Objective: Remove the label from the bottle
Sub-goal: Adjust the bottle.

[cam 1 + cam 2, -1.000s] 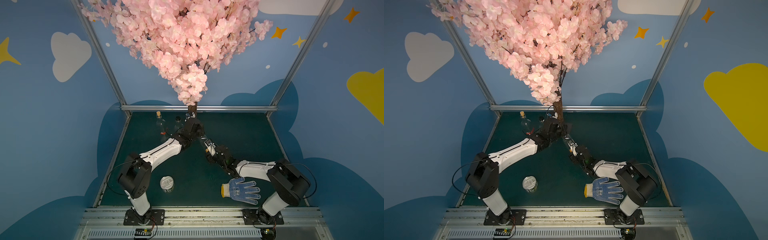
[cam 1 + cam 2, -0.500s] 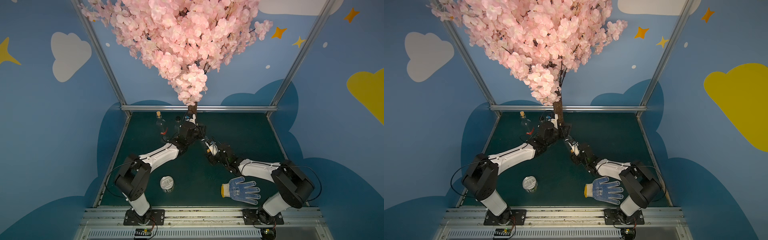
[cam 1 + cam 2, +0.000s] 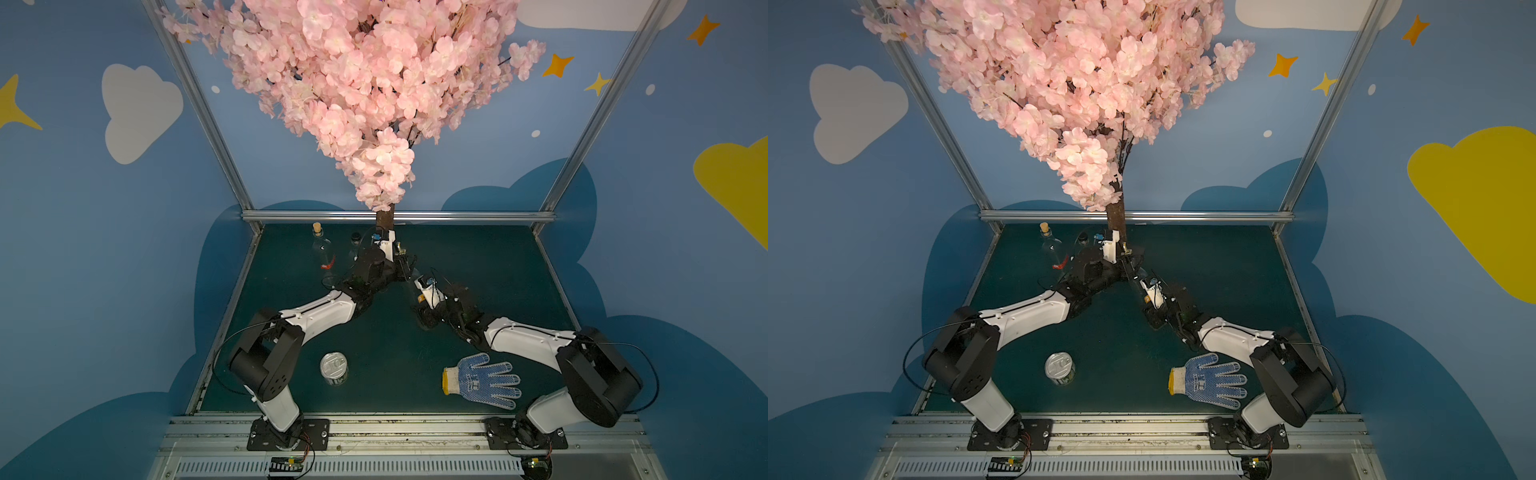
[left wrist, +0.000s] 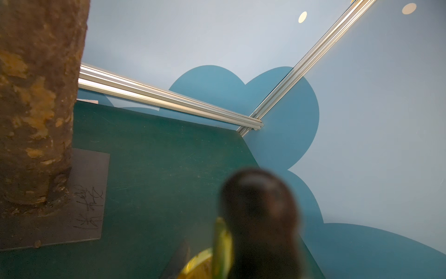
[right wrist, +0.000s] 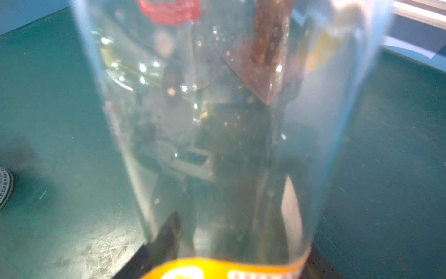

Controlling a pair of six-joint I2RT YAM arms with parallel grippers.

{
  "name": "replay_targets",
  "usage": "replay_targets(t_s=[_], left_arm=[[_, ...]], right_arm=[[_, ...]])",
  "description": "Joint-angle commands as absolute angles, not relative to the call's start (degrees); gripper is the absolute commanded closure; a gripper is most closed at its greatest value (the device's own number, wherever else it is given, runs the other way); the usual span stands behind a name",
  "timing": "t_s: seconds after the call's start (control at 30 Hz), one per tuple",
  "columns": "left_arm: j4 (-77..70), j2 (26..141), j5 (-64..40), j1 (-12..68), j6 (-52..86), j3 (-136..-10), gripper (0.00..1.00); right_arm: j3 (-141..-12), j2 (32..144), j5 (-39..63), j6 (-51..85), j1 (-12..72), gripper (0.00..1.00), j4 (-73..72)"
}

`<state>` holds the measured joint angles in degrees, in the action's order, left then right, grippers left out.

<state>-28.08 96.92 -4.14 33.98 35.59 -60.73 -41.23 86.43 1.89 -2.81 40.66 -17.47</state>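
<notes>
Close before the right wrist camera, the bottle point(image 5: 217, 132) fills most of what we see. It is clear and blurred, and its orange label point(image 5: 217, 269) wraps the part nearest the lens. The right gripper point(image 5: 241, 248) is clamped on the bottle: a dark finger point(image 5: 170, 232) presses one side, and a second dark edge shows at the opposite side. Green table point(image 5: 48, 120) lies on both sides of it.

In both top views we see the two arms meet over the far middle of the table, just in front of the trunk point(image 3: 384, 218). The left gripper point(image 3: 1130, 268) nearly touches the right one, and the bottle between them is mostly hidden. We cannot tell whether the bottle rests on the table. A corked flask point(image 3: 321, 249) and a black-capped jar point(image 3: 355, 242) stand at the far left. A can point(image 3: 333, 368) stands near the front left and a glove point(image 3: 482, 380) lies flat at the front right, both well apart from the grippers.

From the left wrist we see one blurred dark finger point(image 4: 260, 217) with a yellow-green strip point(image 4: 222, 241) just beside it. The blur keeps us from telling whether this gripper is open, closed or pinching the strip. The trunk stands on a dark plate point(image 4: 84, 205) on the table.
</notes>
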Motion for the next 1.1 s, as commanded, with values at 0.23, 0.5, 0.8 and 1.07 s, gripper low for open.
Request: replay_targets(t_s=[0.23,0.5,0.8,1.07], left_arm=[[-32.35,94.57,-7.38,34.63,35.52,-60.16,0.98],[-32.13,93.3,-8.45,34.89,31.1,-58.38,0.98],[-30.08,92.81,-8.22,34.65,27.4,-57.83,0.98],[-28.81,93.24,-9.12,34.28,25.67,-58.17,0.98]], right_arm=[[-42.37,85.41,2.33,-2.59,41.56,1.0,-19.23],[-44.53,85.56,2.02,-1.76,41.31,0.56,-14.26],[-45.26,81.45,0.59,-0.65,41.21,0.33,-4.69],[-43.95,71.36,-4.5,3.7,41.26,0.14,5.02]])
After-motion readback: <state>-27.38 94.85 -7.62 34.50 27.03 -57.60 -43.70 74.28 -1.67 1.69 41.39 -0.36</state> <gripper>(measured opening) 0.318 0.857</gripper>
